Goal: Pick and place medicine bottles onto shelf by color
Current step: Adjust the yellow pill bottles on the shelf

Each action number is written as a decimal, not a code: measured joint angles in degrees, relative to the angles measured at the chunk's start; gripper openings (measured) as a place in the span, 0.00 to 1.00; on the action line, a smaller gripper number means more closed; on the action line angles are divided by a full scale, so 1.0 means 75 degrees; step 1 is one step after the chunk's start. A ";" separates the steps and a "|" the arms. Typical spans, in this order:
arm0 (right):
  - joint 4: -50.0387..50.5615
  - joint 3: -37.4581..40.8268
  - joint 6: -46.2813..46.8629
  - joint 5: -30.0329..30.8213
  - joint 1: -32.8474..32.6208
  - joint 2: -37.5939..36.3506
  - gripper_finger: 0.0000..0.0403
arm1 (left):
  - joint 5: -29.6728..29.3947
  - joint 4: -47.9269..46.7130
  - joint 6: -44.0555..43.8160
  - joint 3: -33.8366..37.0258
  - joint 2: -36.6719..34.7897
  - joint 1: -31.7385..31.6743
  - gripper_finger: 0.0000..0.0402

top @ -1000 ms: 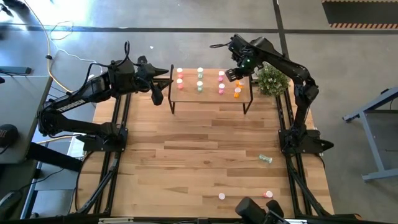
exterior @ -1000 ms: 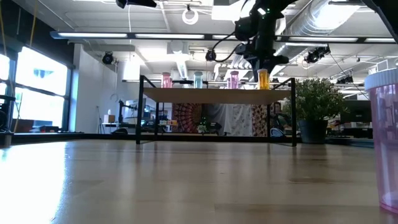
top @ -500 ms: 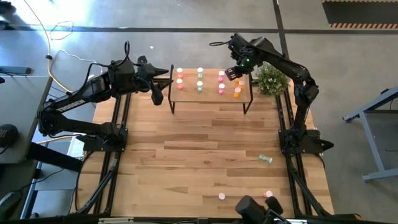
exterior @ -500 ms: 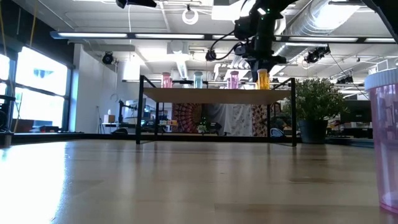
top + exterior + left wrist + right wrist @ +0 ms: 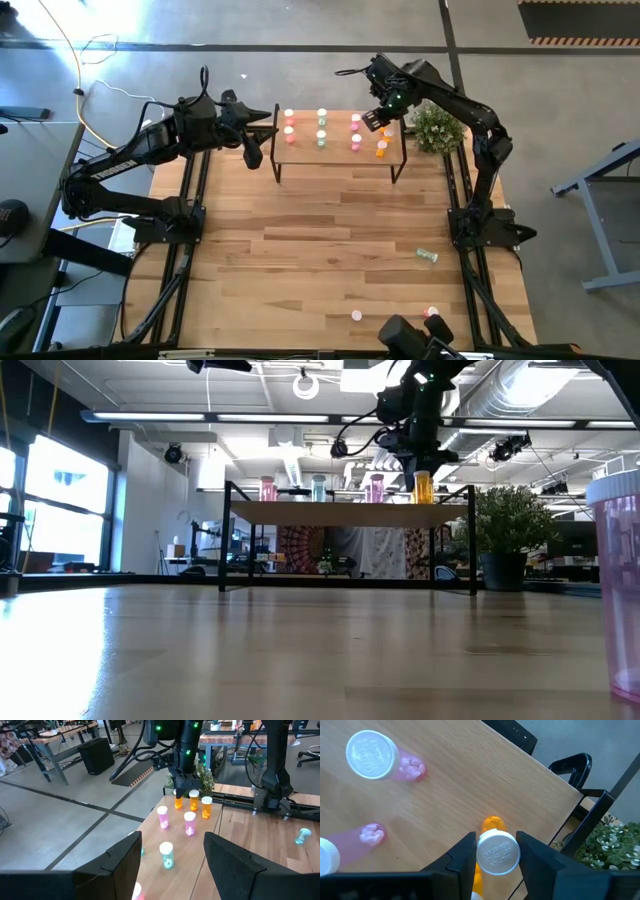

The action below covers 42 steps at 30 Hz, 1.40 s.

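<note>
Orange bottle (image 5: 493,851) stands upright on the shelf (image 5: 445,785) by its far right corner, my right pincer (image 5: 495,851) straddling its cap with fingers just parting, so I should spread wider and rise straight up, never brushing the neighbouring orange bottles (image 5: 200,806).

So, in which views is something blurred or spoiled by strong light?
Low view: the pink bottle at the right edge is very close and blurred, and the window at the left is washed out, its light reflecting on the table. Right wrist view: the orange bottle between the right gripper fingers is sharp, with soft shadows.
</note>
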State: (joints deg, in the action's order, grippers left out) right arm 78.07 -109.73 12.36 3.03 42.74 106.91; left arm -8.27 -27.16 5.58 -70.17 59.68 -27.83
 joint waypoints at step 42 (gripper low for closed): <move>0.0502 -0.0015 0.0321 -0.0893 -0.0883 -0.1221 0.45 | 0.0000 0.0005 0.0000 0.0000 0.0000 0.0002 0.51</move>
State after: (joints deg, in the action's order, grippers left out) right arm 81.84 -109.84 14.76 -3.67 36.12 97.76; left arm -8.27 -27.12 5.58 -70.17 59.68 -27.82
